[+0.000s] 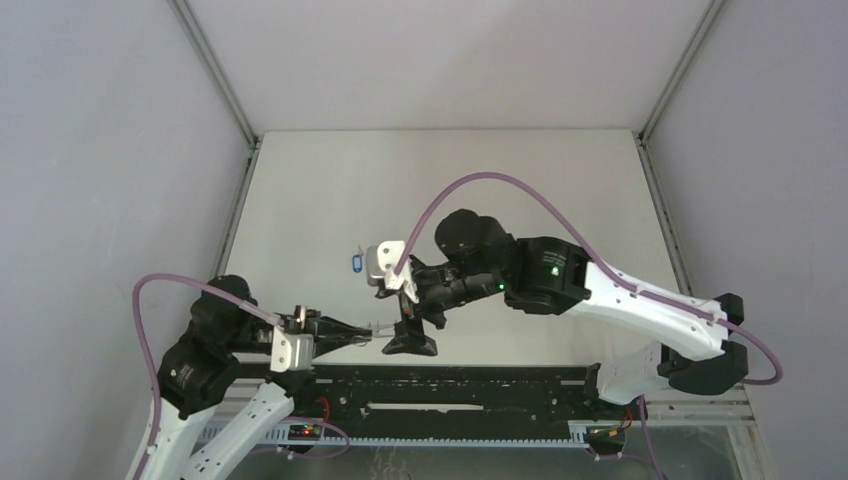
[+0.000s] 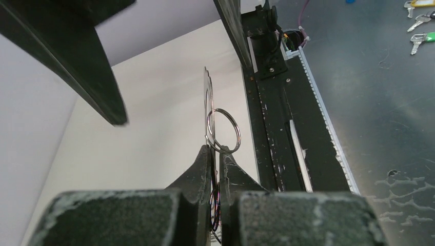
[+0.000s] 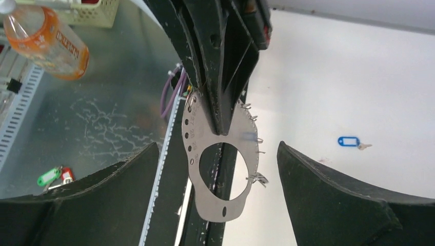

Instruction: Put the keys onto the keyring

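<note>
My left gripper [image 2: 216,154] is shut on the keyring [image 3: 220,169], a flat grey metal loop with a wide hole, numbered small holes and small wire rings along one edge. It holds it upright above the table's near edge [image 1: 383,326]. In the left wrist view the keyring [image 2: 207,97] is edge-on, with one small ring [image 2: 224,131] hanging beside it. My right gripper [image 3: 217,149] is open, its fingers [image 3: 102,197] standing wide on either side of the keyring without touching it. The blue-headed key [image 3: 350,141] lies on the table [image 1: 352,262]. The black-headed key is off the table, at the right edge of the left wrist view.
The black rail [image 1: 460,385] runs along the near table edge under both grippers [image 1: 400,325]. Off the table, below it, are an orange bottle [image 3: 48,41], a basket, keys with green and red tags [image 3: 50,177], and more keys [image 2: 418,38].
</note>
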### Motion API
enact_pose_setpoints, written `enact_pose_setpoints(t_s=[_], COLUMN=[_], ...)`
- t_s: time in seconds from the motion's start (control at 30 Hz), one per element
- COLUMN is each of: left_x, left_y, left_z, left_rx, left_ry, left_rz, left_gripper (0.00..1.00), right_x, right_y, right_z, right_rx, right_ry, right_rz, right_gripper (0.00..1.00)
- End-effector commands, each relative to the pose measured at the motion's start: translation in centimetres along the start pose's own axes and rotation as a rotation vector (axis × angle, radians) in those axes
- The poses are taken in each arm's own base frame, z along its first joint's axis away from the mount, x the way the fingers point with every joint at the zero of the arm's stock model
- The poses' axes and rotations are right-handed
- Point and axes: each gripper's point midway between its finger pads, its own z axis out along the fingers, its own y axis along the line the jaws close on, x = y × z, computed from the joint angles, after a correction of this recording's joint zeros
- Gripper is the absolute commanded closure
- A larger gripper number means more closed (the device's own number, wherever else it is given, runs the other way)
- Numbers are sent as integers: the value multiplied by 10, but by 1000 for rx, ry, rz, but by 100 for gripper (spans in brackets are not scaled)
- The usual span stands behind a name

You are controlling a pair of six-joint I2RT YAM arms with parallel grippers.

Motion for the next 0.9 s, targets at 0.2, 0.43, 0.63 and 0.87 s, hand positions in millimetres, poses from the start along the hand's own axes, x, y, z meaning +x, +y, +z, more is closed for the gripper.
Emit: enact_pose_setpoints(t_s=[0.2, 0.43, 0.63, 0.87], left_x=[-17, -24, -27, -27], left_y=[-5, 2, 7, 9], left_z=[-5, -5, -6, -6], left_rx=[8, -11, -42, -44], left_ry=[-33, -40, -44, -39], left_rz=[31, 36, 62, 64], left_gripper=[100, 100, 100, 100], right_x=[5, 15, 27, 16], right_y=[12, -2, -1, -9], right_z=[13, 25, 33, 22], right_rx=[-35, 96, 191, 267], right_ry=[22, 61, 103, 15], right_rz=[7, 25, 17, -12], right_gripper=[23, 100, 55, 100])
